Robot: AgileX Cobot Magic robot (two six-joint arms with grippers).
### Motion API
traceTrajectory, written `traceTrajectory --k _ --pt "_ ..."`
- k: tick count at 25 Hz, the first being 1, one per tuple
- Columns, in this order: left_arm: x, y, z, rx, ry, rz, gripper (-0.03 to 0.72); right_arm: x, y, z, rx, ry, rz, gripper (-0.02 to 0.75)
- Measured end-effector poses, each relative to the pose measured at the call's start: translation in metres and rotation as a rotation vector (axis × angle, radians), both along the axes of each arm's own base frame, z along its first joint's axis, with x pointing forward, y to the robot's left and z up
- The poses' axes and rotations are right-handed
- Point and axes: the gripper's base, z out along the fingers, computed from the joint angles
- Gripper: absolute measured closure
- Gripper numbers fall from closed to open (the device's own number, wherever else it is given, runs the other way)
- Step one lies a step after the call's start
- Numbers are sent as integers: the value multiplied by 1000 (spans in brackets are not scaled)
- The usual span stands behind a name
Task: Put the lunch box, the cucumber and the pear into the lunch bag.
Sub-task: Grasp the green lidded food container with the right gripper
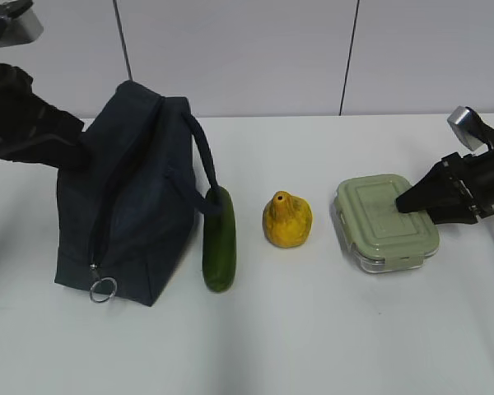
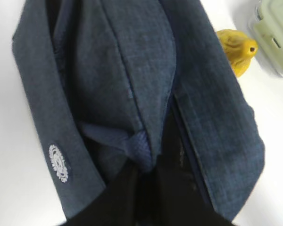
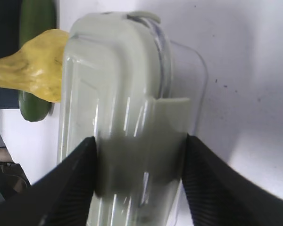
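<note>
The lunch box [image 1: 386, 221] sits on the white table [image 1: 313, 337] at the right end of the row, its pale green lid [image 3: 118, 94] snapped on over the clear glass. The right gripper [image 1: 413, 200] comes in from the right side with its tips over the lid's right end; from its wrist camera the two black fingers [image 3: 70, 188] stand wide, one on each side of the box, close against it, though I cannot tell whether they actually press on it. Just left of the box, apart from it, the pear [image 1: 286, 219] stands upright with its little point up. Further left the cucumber [image 1: 218, 239] lies lengthwise, pointing away from me, right beside the lunch bag [image 1: 128, 197], with the bag's padded handle [image 1: 204, 160] drooping onto its far end. The bag stands at the left, peaked top up, the zipper line running down its front to a silver ring pull [image 1: 103, 290] near the table. The left gripper [image 1: 62, 140] is at the bag's upper left, touching or nearly touching the fabric; its wrist camera shows mostly navy cloth [image 2: 132, 84] up close, with the fingers hidden, so I cannot tell how they are set.
</note>
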Motion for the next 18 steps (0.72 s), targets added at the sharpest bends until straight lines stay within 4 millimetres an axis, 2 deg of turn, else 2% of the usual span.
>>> traceTrajectory --k 6,18 --pt "-1 -6 6 106 -8 7 683 2 0 0 13 -7 -15 307" --pt "-1 -6 6 108 2 28 684 4 0 1 22 -12 -44 314"
